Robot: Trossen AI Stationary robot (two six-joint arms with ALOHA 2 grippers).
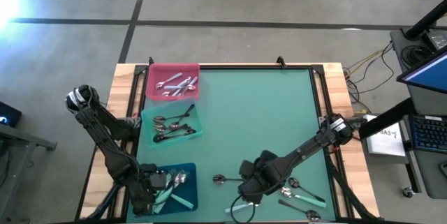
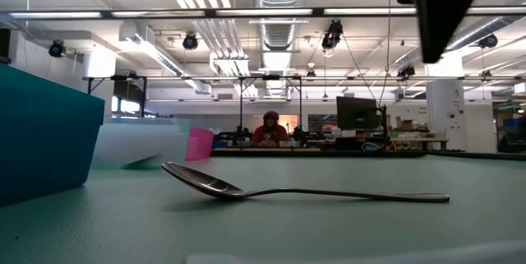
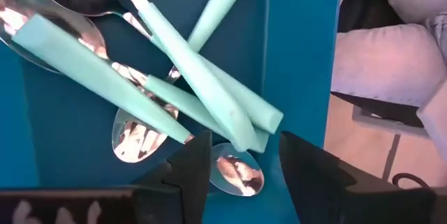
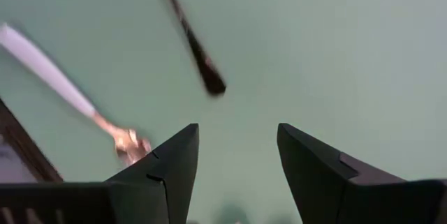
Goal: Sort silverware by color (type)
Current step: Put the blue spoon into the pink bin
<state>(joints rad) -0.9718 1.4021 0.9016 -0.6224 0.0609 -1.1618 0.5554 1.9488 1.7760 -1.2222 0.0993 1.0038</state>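
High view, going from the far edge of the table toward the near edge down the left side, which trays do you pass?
Pink tray → mint-green tray → blue tray, where the left gripper hangs, open, over the teal-handled spoons.

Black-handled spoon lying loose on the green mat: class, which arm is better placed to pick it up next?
The right: its open gripper hovers beside the black-handled spoon; the left gripper is over the blue tray.
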